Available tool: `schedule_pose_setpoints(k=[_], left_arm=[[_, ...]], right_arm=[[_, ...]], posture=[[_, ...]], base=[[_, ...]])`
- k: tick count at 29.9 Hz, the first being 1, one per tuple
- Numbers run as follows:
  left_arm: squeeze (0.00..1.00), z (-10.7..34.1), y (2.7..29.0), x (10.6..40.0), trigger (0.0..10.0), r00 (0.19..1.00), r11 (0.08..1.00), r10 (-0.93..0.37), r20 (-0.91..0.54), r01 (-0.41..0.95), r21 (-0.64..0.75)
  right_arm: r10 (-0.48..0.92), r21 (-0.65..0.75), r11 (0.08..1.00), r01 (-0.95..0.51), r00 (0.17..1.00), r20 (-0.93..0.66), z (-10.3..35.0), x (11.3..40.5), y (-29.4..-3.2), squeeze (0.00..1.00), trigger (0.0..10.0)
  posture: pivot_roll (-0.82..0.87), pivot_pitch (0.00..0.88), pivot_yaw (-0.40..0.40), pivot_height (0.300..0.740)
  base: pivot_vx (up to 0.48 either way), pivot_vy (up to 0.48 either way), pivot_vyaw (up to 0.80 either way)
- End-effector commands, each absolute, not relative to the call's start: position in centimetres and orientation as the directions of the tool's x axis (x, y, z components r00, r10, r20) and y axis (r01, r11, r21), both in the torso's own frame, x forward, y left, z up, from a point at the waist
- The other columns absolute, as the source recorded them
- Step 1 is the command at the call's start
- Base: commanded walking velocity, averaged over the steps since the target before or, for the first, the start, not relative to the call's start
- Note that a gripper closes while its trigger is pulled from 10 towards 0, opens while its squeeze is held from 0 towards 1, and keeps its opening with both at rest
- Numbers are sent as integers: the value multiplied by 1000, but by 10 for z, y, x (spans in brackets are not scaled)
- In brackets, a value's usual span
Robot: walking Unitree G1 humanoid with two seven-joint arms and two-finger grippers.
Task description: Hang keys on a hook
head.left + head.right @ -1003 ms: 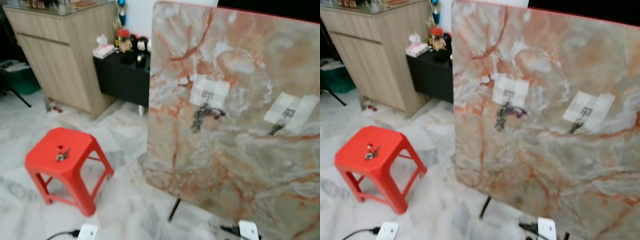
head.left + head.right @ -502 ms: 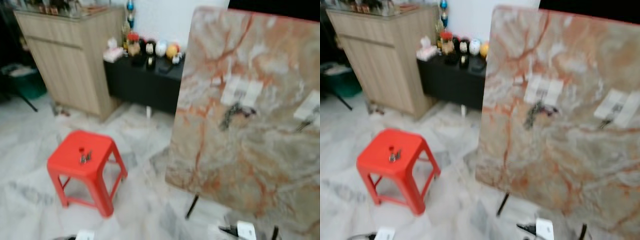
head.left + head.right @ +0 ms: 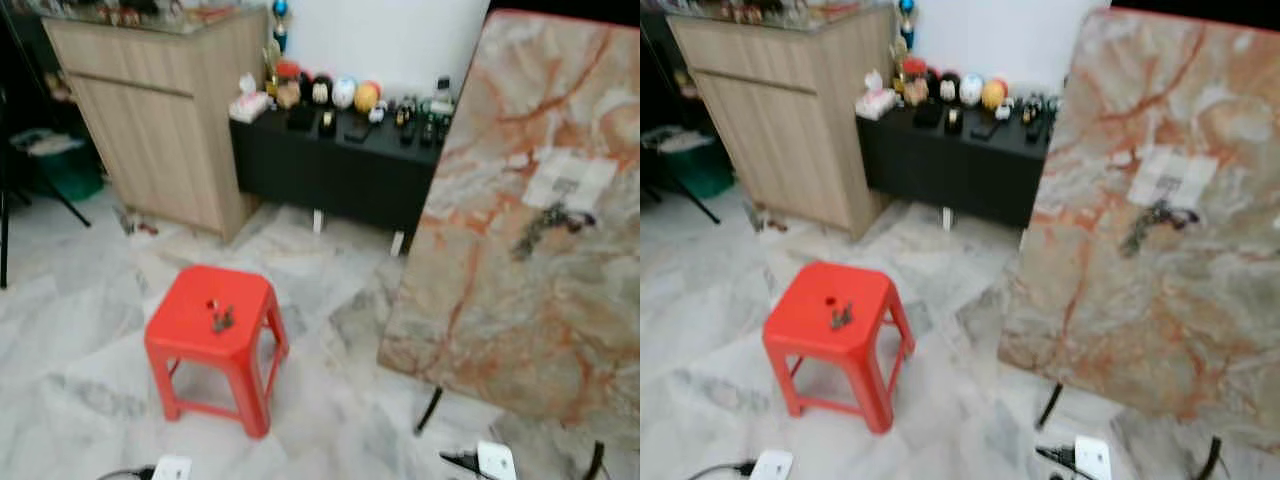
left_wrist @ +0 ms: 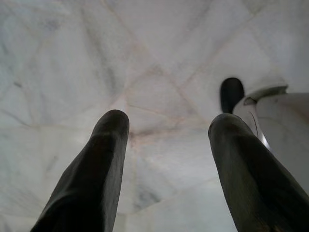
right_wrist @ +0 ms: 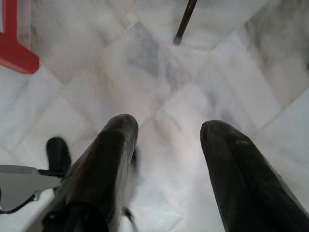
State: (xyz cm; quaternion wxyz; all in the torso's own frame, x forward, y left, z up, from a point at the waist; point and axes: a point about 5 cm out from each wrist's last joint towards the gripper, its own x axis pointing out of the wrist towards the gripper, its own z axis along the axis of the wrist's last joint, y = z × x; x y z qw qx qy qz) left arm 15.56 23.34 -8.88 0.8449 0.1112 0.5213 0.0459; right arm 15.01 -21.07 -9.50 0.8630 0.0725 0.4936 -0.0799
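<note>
The keys (image 3: 221, 320) lie on the red plastic stool (image 3: 185, 330), near the middle of its seat and a bit toward its right edge, not yet picked up. The left gripper (image 4: 166, 154) hangs over bare marble floor (image 4: 145, 63), fingers spread with nothing between them; the right gripper (image 5: 166, 154) likewise hangs low, fingers spread and empty, with a red stool foot (image 5: 14, 53) at one corner of its view and a thin black stand leg (image 5: 185, 21) ahead. Risks, as a judgement: the keys are small and flat on a smooth seat, so long fingers may push them toward the seat edge and off it, or pinch only one key and let the bunch swing and drop on the walk. The marble-patterned board (image 3: 540, 230) stands tilted on thin legs, so a hard push at the hook could rock it. White boxes with cables (image 3: 495, 460) at the bottom of the head views are parts of the robot's own arms. The near hook (image 3: 565, 190) on its white patch already carries a dark bunch (image 3: 545, 215), so crowding is possible. Hard to make out: head views are blurred, key count and ring are unclear, hook shape is unreadable, and the board's right side is cut off by the frame.
</note>
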Motion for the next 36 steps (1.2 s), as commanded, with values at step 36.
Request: schedule_pose_setpoints(k=[36], left_arm=[[0,-90,224,158,10000,459,978,161,-874,43,202]], right_arm=[[-92,30,972,231,497,-863,-95,146,-217,0,10000]], posture=[[12,0,-47,740]], base=[[0,335,0]])
